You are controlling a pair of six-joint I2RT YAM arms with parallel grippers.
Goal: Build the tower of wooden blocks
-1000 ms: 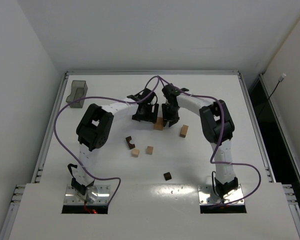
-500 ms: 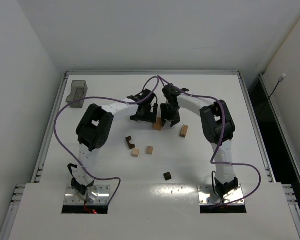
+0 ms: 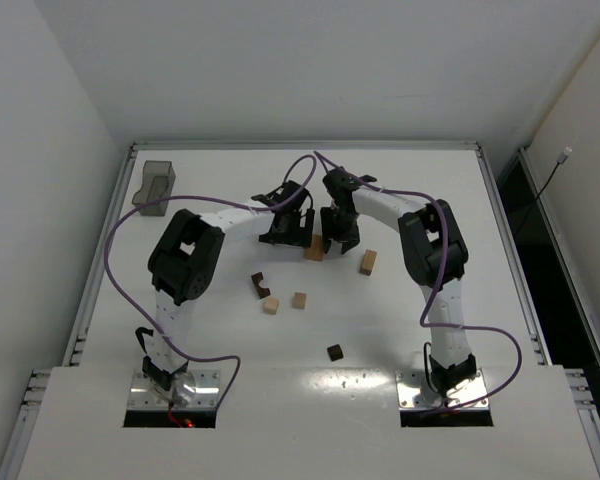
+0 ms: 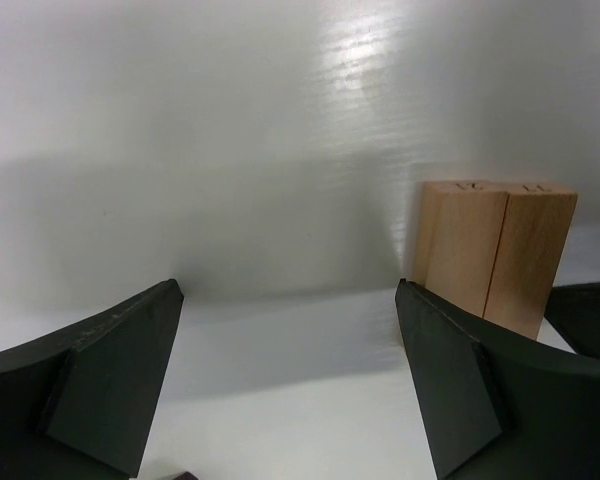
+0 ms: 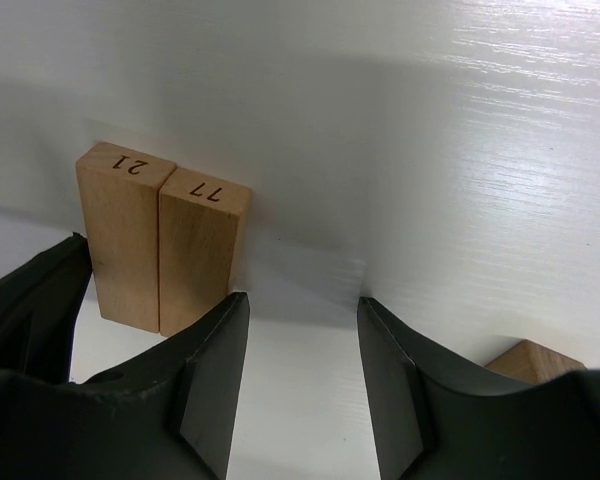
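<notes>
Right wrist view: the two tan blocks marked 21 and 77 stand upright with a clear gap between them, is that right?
There is no gap. Block 21 and block 77 stand upright side by side with their faces touching and no space between them. The right wrist view shows it.

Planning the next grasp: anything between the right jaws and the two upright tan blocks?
Nothing visible does. The two upright tan blocks stand touching each other, just to the left of the right gripper, whose jaws are open and empty. The left gripper, also open, sits on the blocks' other side.
</notes>
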